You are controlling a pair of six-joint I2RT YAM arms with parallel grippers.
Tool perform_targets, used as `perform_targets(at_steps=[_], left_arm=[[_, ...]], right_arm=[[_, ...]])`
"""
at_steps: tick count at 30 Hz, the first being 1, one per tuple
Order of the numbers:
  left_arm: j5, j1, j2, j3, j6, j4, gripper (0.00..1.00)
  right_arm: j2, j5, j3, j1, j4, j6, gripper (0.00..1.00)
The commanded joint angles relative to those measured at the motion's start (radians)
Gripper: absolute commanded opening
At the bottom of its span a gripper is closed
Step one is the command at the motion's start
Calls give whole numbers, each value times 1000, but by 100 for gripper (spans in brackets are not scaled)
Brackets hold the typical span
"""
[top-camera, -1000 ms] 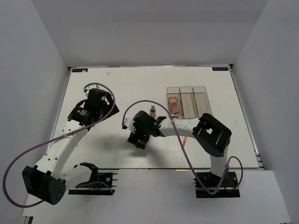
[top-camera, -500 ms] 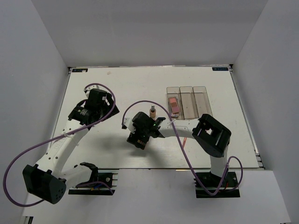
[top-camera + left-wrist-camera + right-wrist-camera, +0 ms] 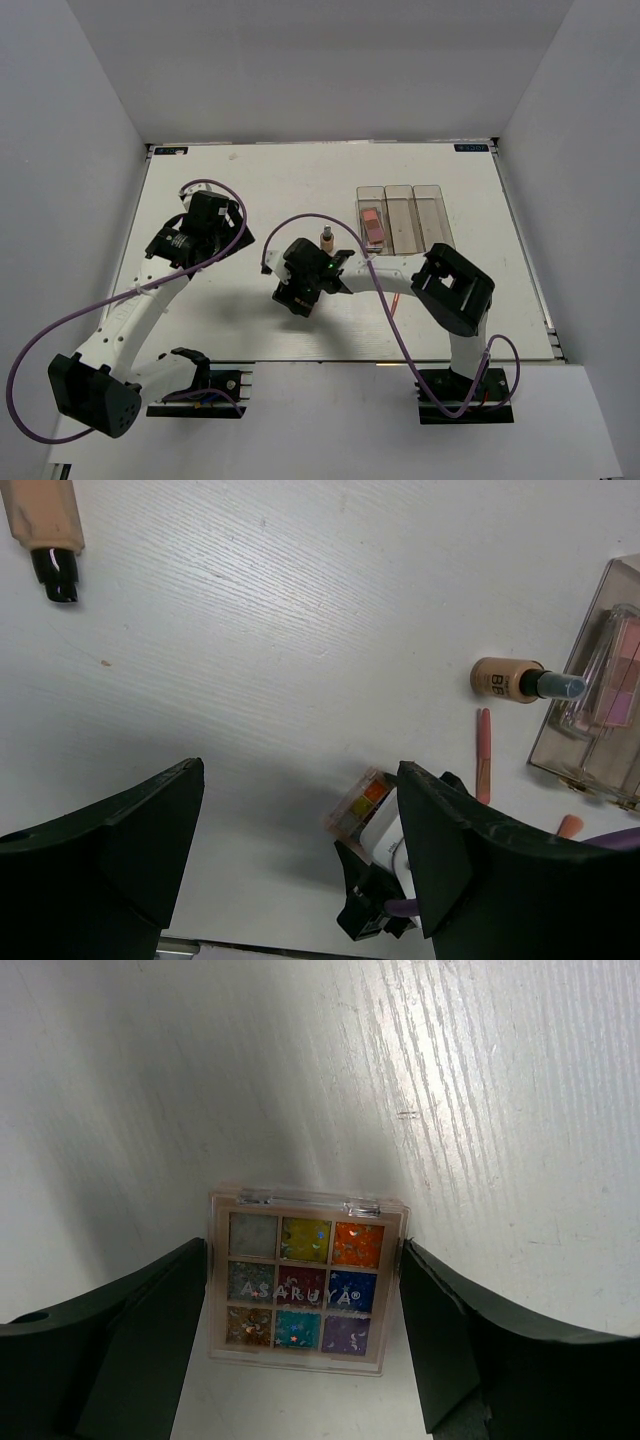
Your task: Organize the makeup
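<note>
Two arms: left raised, right low over the bench [image 3: 260,180]; left jaws out over its left half, right jaws near the middle.
Right jaws: clenched on the multicolour palette [image 3: 305,1290], one finger [image 3: 130,1340] against each side edge.
Multicolour palette: squarely between the right jaws, flat on the bench, lid up, clear-tabbed end farthest from the wrist; nine glittery pans in three rows, "ASARUYA" printed across the middle row.
Left jaws: released, spread wide, nothing held between them.
Tan tube [image 3: 45,520]: black cap, lying flat, well ahead of the left jaws, out past the finger on the view's left, partly cut off at the frame corner.
Tan bottle [image 3: 505,680]: dark cap, ahead of the left jaws' other finger; in the top view just beyond the right jaws, apart from them, just beside the clear box [image 3: 400,218].
Coral sticks: one [image 3: 483,755] flat on the bench between the bottle and the right jaws; only the tip of a second [image 3: 568,825] showing, farther toward the box. Touching or not: cannot tell.
Clear box: three compartments side by side, off to the outer side of the right jaws, well apart from the left jaws.
Pink palette [image 3: 372,227]: inside the box, in the compartment nearest the right jaws; seen through the clear wall in the left wrist view.
</note>
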Motion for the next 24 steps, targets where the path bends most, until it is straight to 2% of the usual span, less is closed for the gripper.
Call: perform_targets(at_steps=[1, 5, 14, 16, 24], left_arm=[[-23, 5, -27, 23, -7, 2, 87], [-23, 5, -24, 10, -6, 13, 87], [-25, 5, -33, -16, -13, 39, 87], [-25, 5, -35, -26, -15, 47, 87], [-2, 5, -9, -51, -10, 90, 87]], right_arm=[[1, -56, -22, -25, -141, 11, 27], [-93, -120, 2, -57, -158, -18, 21], [-260, -195, 83, -151, -227, -49, 20], [-300, -186, 94, -180, -226, -44, 21], [-347, 8, 108, -325, -175, -9, 19]])
